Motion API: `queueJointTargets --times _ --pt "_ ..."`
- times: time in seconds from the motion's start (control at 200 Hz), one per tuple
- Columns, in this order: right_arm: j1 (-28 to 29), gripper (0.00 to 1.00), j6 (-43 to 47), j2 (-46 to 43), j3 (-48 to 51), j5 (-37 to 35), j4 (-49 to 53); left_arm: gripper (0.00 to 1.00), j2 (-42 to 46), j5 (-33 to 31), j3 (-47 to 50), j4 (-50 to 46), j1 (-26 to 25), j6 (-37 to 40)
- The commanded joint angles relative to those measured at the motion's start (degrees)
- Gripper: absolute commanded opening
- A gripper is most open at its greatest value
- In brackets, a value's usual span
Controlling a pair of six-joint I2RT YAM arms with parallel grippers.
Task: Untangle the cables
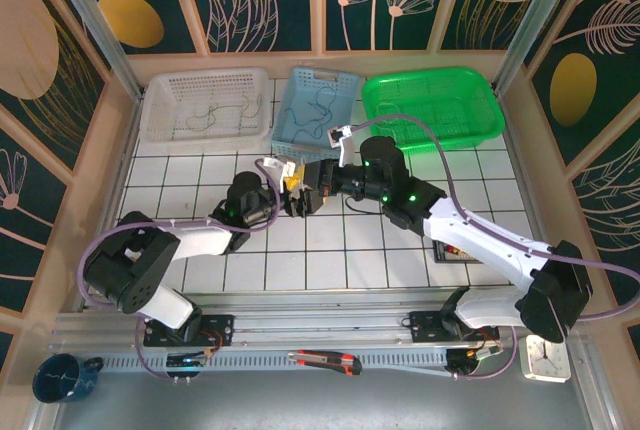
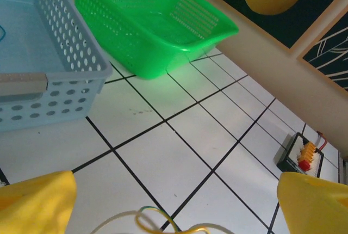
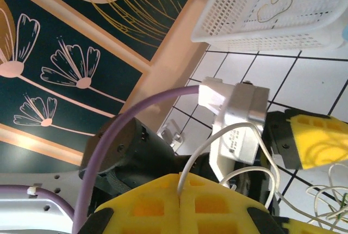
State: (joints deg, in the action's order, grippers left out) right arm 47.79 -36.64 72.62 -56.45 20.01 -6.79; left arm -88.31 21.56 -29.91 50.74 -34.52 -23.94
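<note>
The cables (image 3: 179,179) were pinched in the closed right tool (image 3: 179,201); the left tool (image 2: 176,193) was spread wide over them. A white basket (image 1: 165,115), a blue basket (image 1: 300,128) and a green basket (image 1: 430,110) were ranged behind.

One white basket (image 1: 172,100), one blue basket (image 1: 320,73), one green basket (image 1: 430,110), two arms (image 1: 190,242) (image 1: 480,235), one mug (image 1: 60,378).

The cables (image 2: 160,224) show as a loose bunch of thin pale, yellowish and green loops, lying low between the wide-spread fingers of the left gripper (image 2: 176,204). One white strand (image 3: 197,146) rises from the pinched-together fingertips of the right gripper (image 3: 179,189). It arches over and drops toward a thin pale tangle (image 3: 326,198) off to their right.
</note>
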Motion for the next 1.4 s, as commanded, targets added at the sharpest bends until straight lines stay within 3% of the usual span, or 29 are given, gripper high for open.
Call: queueJointTargets --times 0.0,0.135,0.19,0.721,0.881,1.211,1.396 --pt "0.37 0.00 -0.97 -1.50 -1.10 1.35 -3.07 0.83 -1.86 0.19 -0.17 4.98 -0.45 -0.65" --pt "0.04 0.00 -0.79 -2.15 -3.11 1.52 -2.85 0.50 -4.14 0.11 1.07 5.89 -0.40 -1.12" --pt "-0.53 0.00 -0.84 -2.48 -4.28 1.66 -2.79 0.42 -4.79 -0.84 2.12 6.81 -0.44 -1.45" --pt "-9.28 0.00 -5.83 -6.06 -13.50 8.01 -7.80 0.30 -8.25 -2.14 6.40 9.83 -0.40 -3.06" --pt "-10.31 0.00 -6.26 -6.48 -12.46 8.55 -7.80 0.38 -6.54 -2.34 6.97 8.96 -0.40 -3.30" --pt "-13.84 0.00 -7.21 -8.54 -4.54 11.38 -9.53 0.77 3.20 -3.96 3.64 -0.29 -0.43 -6.19" --pt "-16.07 0.00 -8.03 -10.01 0.39 13.21 -11.92 0.85 7.54 -1.83 -0.64 -4.42 -0.39 -12.25"
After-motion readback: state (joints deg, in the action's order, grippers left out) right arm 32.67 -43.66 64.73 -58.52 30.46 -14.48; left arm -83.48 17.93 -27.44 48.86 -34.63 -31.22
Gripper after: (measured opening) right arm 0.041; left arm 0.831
